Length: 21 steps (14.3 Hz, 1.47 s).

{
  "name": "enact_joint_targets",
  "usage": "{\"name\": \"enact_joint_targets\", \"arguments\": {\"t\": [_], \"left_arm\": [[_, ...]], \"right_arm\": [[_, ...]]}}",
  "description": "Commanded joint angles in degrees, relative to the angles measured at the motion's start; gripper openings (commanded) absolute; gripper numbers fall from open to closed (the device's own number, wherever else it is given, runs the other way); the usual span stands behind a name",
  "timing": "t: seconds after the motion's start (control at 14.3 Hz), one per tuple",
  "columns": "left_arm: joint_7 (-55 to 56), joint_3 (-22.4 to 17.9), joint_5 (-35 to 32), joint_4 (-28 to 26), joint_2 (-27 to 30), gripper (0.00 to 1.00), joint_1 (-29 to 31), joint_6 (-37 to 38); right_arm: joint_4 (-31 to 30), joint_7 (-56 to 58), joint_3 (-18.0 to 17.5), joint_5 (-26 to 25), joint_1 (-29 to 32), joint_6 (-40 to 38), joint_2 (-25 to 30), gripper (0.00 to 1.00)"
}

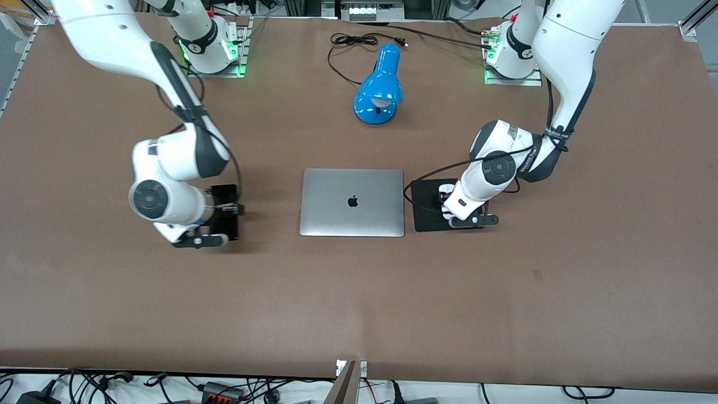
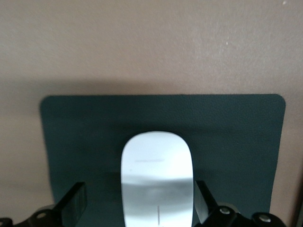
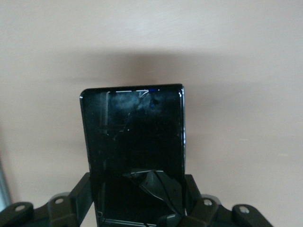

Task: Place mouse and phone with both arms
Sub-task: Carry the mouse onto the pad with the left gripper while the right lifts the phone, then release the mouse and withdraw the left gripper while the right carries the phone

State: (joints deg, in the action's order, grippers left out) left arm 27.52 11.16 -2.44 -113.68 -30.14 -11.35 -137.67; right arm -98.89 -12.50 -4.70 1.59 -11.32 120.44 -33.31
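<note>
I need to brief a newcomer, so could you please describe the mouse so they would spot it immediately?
Start at the closed silver laptop mid-table. Beside it, toward the left arm's end, lies a black square pad. The mouse sits on that pad between the left end effector's open fingers: small, white and oval, unlike anything nearby.

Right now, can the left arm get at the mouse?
Probably yes. The left gripper is already over the black pad, its open fingers on either side of the mouse with a gap on one side, and nothing else between them.
</note>
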Motion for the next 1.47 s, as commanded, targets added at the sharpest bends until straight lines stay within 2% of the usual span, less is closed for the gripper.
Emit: {"name": "enact_joint_targets", "arguments": {"t": [0.0,0.28,0.49,0.63,0.77,0.91,0.98,1.05,1.12,1.19,1.26,1.33,1.4], "left_arm": [[-5.70,-0.17,-1.16,4.14,4.55,1.00,3.60,10.27],[-18.54,-0.17,-1.16,20.30,4.65,1.00,11.51,30.31],[-21.63,-0.26,-1.16,27.79,4.91,1.00,16.70,36.84],[-23.21,0.09,-1.25,34.89,5.35,1.00,20.21,45.07],[-25.23,0.01,-1.08,41.57,6.40,1.00,21.37,55.00],[-25.24,0.35,-0.90,45.63,6.58,1.00,21.37,62.75],[-25.33,0.27,-0.55,47.22,7.02,1.00,21.20,66.09],[-25.24,-0.34,0.06,47.23,10.50,1.00,20.94,66.04],[-24.72,-0.61,0.76,42.79,14.02,1.00,20.50,62.38],[-24.62,-3.48,0.77,37.44,18.23,1.00,18.75,58.26],[-24.80,-8.90,0.94,32.78,20.97,1.00,13.78,54.21],[-25.15,-12.18,2.08,30.73,21.95,1.00,11.03,52.69],[-25.33,-12.91,4.09,29.40,23.27,1.00,10.39,52.33]], "right_arm": [[-0.16,-0.42,0.40,2.71,-2.46,1.89,-0.52,0.15],[-4.72,-4.11,0.40,2.72,-5.63,9.17,-1.40,0.16],[-6.14,-7.97,0.40,2.72,-7.57,13.32,-2.19,0.17],[-6.05,-10.17,0.40,2.72,-8.27,14.20,-2.54,0.17],[-6.14,-10.27,0.40,2.72,-8.45,14.12,-2.55,0.17],[-5.96,-10.97,0.40,2.72,-8.89,14.20,-2.63,0.17],[-5.79,-12.89,0.40,2.72,-9.50,14.20,-2.63,0.17],[-5.70,-13.86,0.40,2.72,-10.20,14.20,-2.63,0.17],[-5.79,-13.96,0.49,2.72,-10.21,14.20,-2.63,0.17],[-5.79,-13.87,0.49,2.72,-9.86,14.20,-2.72,0.17],[-5.79,-13.87,0.49,2.72,-9.60,14.12,-2.89,0.18],[-5.79,-14.05,0.49,2.80,-9.60,14.03,-2.90,0.46],[-5.79,-14.92,0.57,2.80,-9.51,14.03,-2.90,0.99]]}}
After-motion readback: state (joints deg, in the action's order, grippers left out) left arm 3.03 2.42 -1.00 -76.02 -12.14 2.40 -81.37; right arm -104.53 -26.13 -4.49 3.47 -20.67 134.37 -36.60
